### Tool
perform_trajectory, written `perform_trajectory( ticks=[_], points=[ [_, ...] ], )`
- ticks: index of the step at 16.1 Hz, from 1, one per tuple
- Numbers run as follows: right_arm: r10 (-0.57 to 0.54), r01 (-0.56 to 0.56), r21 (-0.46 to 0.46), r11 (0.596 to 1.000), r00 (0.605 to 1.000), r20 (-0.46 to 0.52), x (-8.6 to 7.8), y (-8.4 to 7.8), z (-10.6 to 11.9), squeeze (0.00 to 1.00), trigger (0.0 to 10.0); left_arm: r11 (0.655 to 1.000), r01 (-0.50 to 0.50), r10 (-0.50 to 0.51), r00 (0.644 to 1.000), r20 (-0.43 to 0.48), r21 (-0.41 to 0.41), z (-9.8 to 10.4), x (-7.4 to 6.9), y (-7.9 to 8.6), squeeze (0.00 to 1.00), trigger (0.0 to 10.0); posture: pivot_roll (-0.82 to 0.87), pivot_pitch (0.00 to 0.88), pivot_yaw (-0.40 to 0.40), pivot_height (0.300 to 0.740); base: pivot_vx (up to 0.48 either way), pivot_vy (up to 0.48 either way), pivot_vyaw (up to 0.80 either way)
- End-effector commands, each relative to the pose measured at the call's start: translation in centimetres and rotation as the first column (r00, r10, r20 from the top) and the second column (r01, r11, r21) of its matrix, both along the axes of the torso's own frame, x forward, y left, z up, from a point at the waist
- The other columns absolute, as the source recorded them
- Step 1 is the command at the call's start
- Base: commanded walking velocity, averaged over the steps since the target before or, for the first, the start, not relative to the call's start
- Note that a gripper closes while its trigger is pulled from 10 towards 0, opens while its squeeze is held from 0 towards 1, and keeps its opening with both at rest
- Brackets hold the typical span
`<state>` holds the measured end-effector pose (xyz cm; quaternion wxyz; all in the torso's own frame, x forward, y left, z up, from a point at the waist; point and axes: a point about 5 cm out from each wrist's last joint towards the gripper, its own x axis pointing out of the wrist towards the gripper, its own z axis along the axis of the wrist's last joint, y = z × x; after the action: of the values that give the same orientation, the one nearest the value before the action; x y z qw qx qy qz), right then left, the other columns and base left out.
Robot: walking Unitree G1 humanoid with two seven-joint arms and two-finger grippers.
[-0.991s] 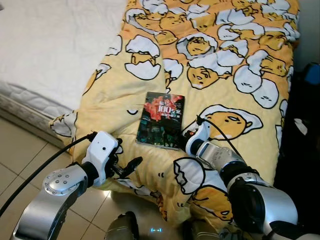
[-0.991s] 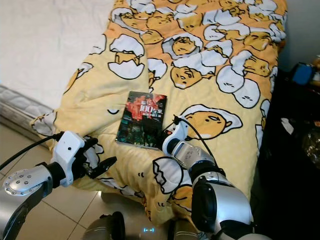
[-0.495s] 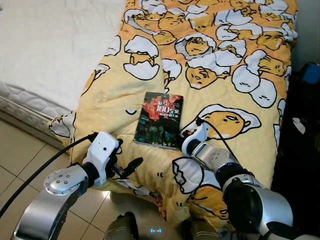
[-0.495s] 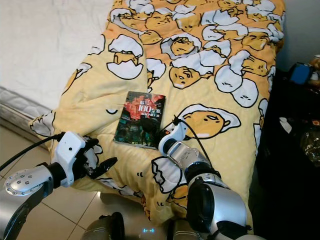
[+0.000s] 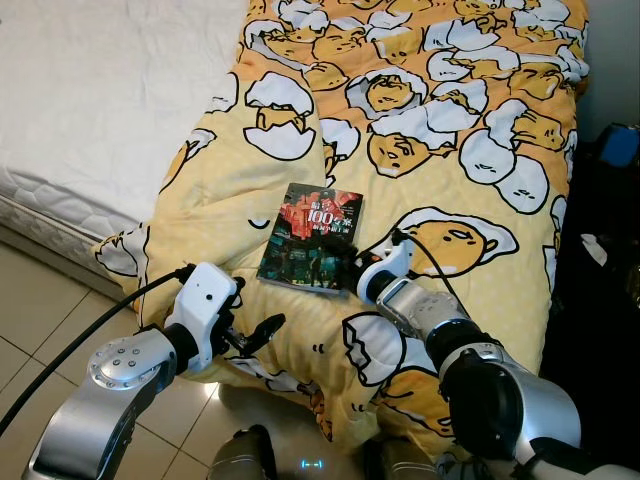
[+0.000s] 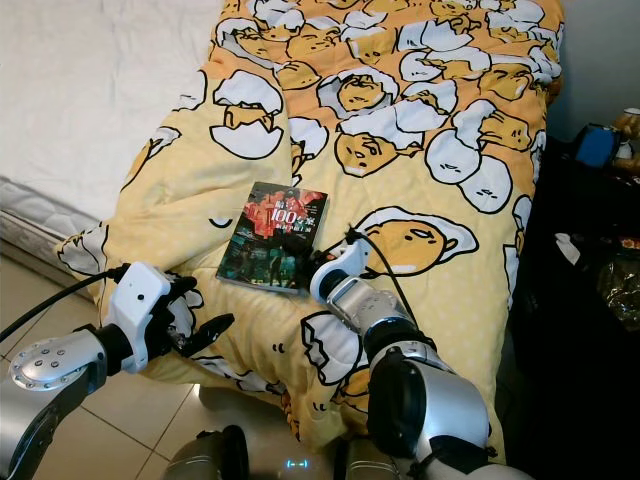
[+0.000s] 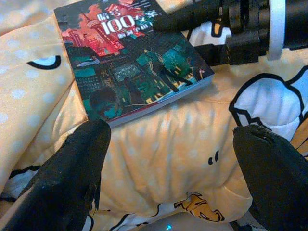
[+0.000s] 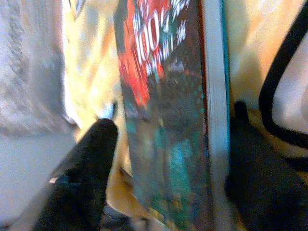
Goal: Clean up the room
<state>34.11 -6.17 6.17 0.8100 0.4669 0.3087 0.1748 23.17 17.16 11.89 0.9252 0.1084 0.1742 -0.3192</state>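
Two grippers work at the near edge of a bed; farthest left lies the bare white mattress, with tiled floor below its edge; next comes the left gripper, held low at the near hem of the quilt, its fingers spread wide apart and holding nothing, the quilt's fold showing between them in the left wrist view; the quilt is yellow, printed with egg-and-yolk cartoon figures, and covers the right part of the bed, hanging over the near edge; on it, just beyond the left gripper and near the middle of the scene, lies the book, flat, cover up, dark with red and teal art and "100" in white; its near corner sits just past the left gripper's tips; at the book's right side is the right gripper, its fingers apart with the book between them, one black finger over the cover and the other beside the page edge, though whether they press on it cannot be told; a black cable loops over that wrist; at far right, beside the bed, stands dark clutter, too dim to name.
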Motion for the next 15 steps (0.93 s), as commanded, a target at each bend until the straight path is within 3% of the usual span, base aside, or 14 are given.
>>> perform_trajectory(
  ticks=[1,6,15],
  points=[
    [0.071,-0.071,-0.072,0.995,0.997,-0.009,-0.77,0.55,-0.88,0.0,0.0,1.0,0.005,-0.005,1.0,0.0,0.009,-0.13,-0.08,-0.07,1.0,10.0,0.01,0.163,0.007,0.74,0.0,0.0,0.0],
    [0.059,-0.06,-0.103,0.993,0.998,-0.019,-0.95,0.41,-1.29,0.0,0.0,1.0,0.011,-0.011,1.0,0.005,0.012,-0.14,0.04,-0.19,1.0,10.0,0.01,0.149,0.009,0.74,0.0,0.0,0.0],
    [0.008,-0.009,-0.08,0.997,1.0,-0.012,-0.52,-0.07,-0.97,0.0,0.0,1.0,0.012,-0.012,1.0,0.01,0.007,-0.15,0.46,-0.32,1.0,10.0,0.01,0.144,0.008,0.74,0.0,0.0,0.0]
  ],
)
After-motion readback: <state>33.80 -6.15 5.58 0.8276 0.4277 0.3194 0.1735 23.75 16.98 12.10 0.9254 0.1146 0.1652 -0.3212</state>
